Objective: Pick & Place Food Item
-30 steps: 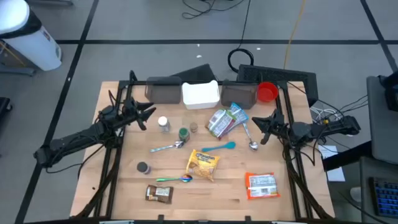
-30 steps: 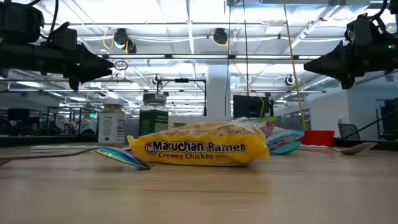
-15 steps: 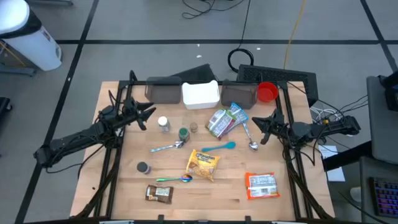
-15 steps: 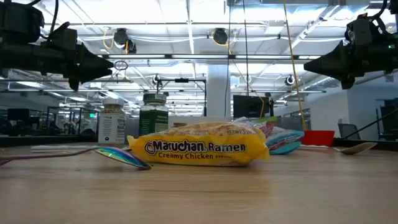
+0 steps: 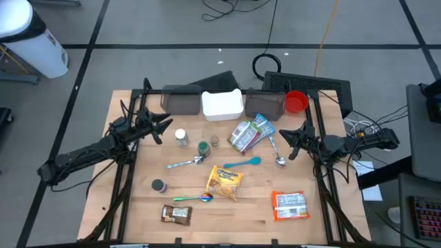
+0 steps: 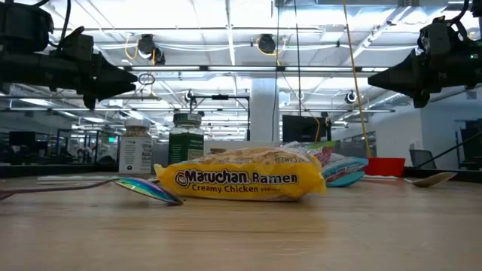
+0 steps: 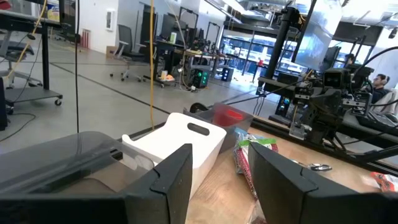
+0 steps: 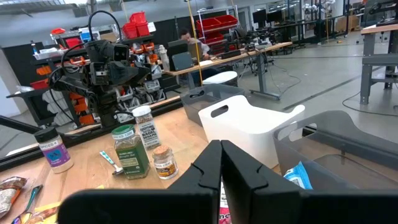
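Nothing picked yet: my left tool [image 5: 164,126] hangs half open and empty, my right tool [image 5: 288,138] closed on nothing; the Maruchan ramen packet [image 5: 225,182] lies untouched on the worktop [image 5: 234,213]

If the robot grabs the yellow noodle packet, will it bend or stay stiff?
The yellow ramen packet will probably stay fairly stiff, since it looks like a thick block lying flat on the table. Its shiny wrapper may crinkle and feel a bit slippery. It looks puffy rather than dense, so it is likely light and would slide if pushed, not roll.
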